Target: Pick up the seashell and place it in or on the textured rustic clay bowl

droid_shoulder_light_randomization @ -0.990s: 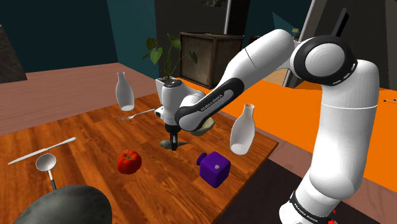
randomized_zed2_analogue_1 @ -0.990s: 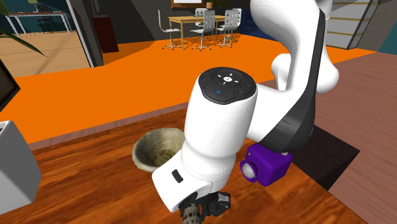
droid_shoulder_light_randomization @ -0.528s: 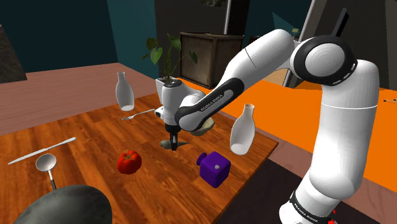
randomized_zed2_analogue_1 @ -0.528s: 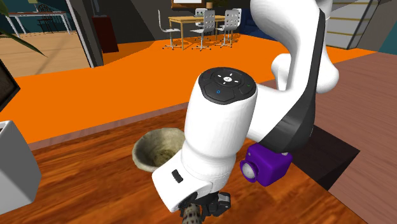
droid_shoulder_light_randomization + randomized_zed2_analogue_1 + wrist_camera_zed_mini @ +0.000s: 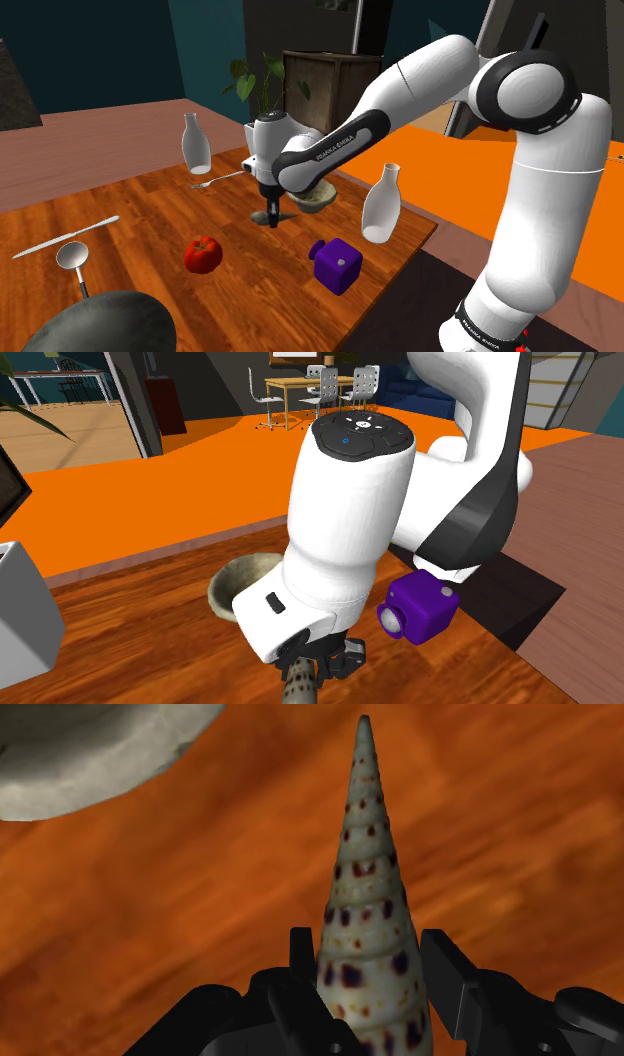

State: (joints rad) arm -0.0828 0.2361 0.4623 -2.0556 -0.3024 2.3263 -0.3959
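Over brown wooden table point(image 5: 520, 824), black gripper point(image 5: 371, 949) clasps spotted conical seashell point(image 5: 365, 874) low; its long tip may snag rough grey bowl point(image 5: 90, 754)

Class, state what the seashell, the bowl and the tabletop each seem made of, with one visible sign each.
The seashell looks like natural shell: pale, smooth spiral whorls with dark spots. The bowl seems clay or stone: matte, rough, grey-beige. The tabletop looks wooden: reddish-brown streaked grain.

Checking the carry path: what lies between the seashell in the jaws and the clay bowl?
Bare wooden tabletop, nothing else, separates the seashell from the bowl, as the wrist view shows.
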